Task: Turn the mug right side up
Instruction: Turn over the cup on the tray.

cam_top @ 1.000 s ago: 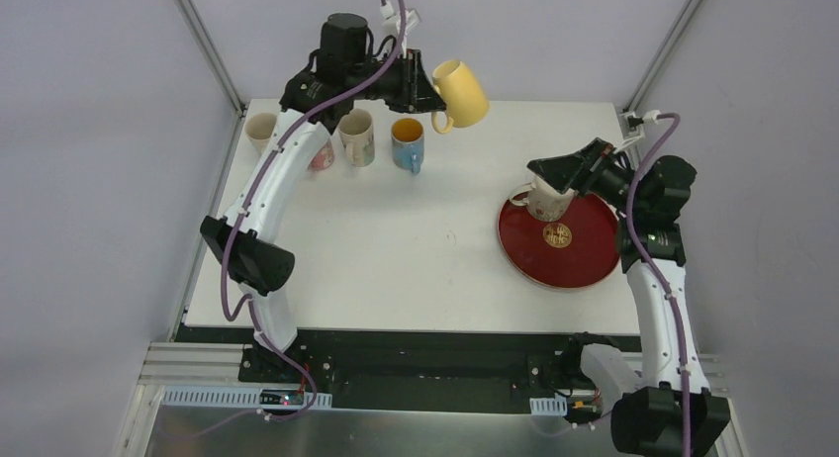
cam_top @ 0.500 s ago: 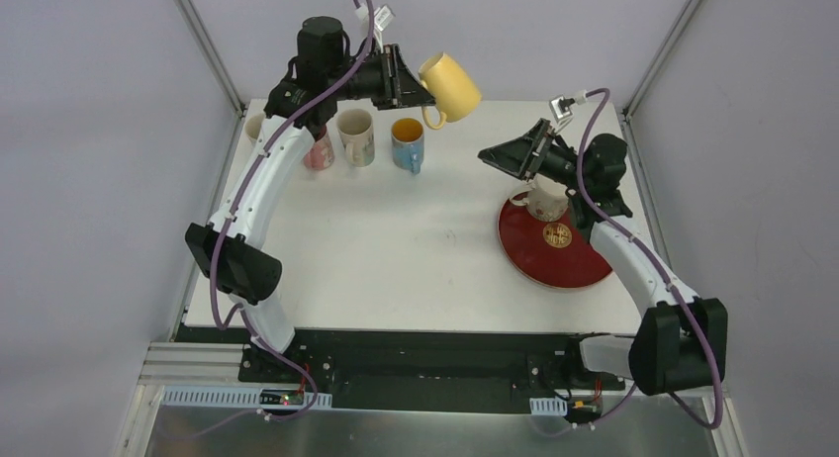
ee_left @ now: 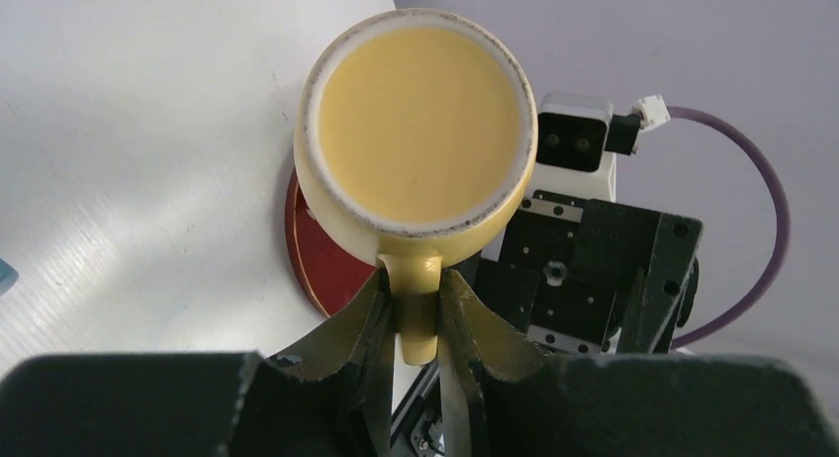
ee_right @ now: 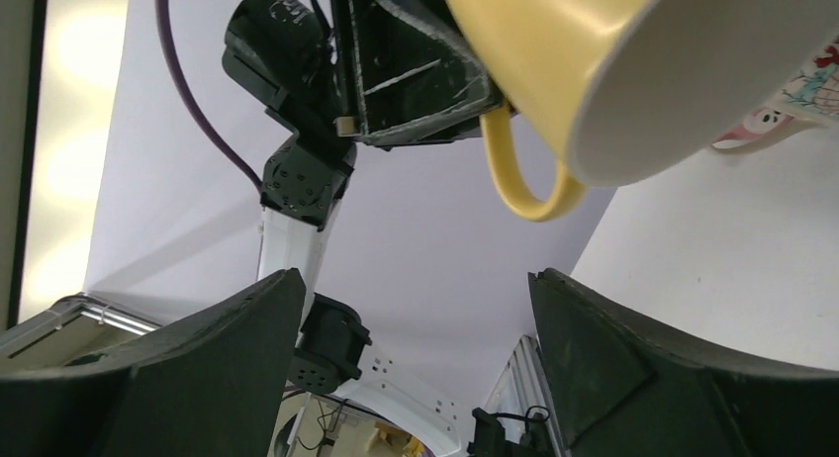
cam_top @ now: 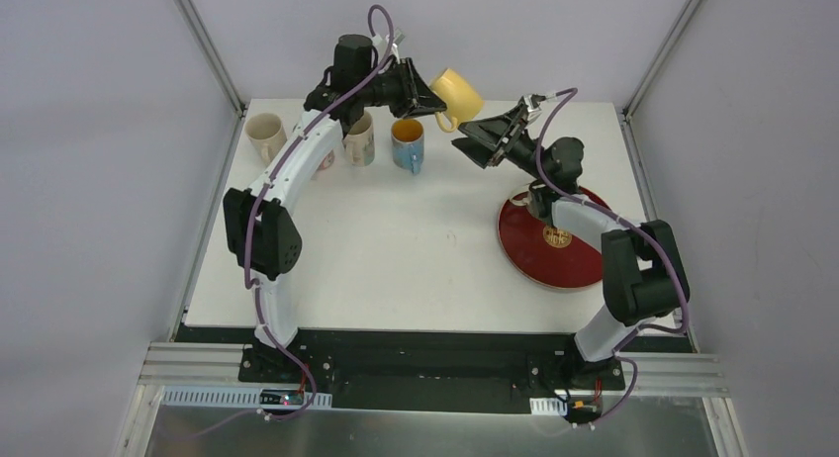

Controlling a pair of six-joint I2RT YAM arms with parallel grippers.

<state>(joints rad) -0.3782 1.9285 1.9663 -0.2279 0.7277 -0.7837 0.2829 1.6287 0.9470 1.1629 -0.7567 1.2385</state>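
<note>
Not done yet, we'd say roughly mid-way. The right gripper (cam_top: 475, 140) hangs above the tabletop (cam_top: 416, 239) with its jaws spread wide and nothing between them, aimed at the yellow mug (cam_top: 458, 91) just beyond it, close but not touching. The mug is in the air over the far edge, tilted, with its mouth angled down toward the right gripper and its base toward the left wrist camera, so it is not upright. The left gripper (ee_left: 416, 299) is clamped tight on its handle. This looks to us like a handover setup. Left to do: rotate the mug mouth-up and set it down. Counts, near to far: one red plate (cam_top: 569, 264) on the right. One pale mug (cam_top: 521, 197) sits on its far rim, mostly hidden by the right arm, so we can't tell its orientation. Three mugs stand mouth-up in a far-left row: cream mug (cam_top: 264, 134), patterned mug (cam_top: 358, 140), blue mug (cam_top: 408, 143), with a partly hidden pink mug among them. The left arm may hide more. With the yellow one, that's six mugs visible.
</note>
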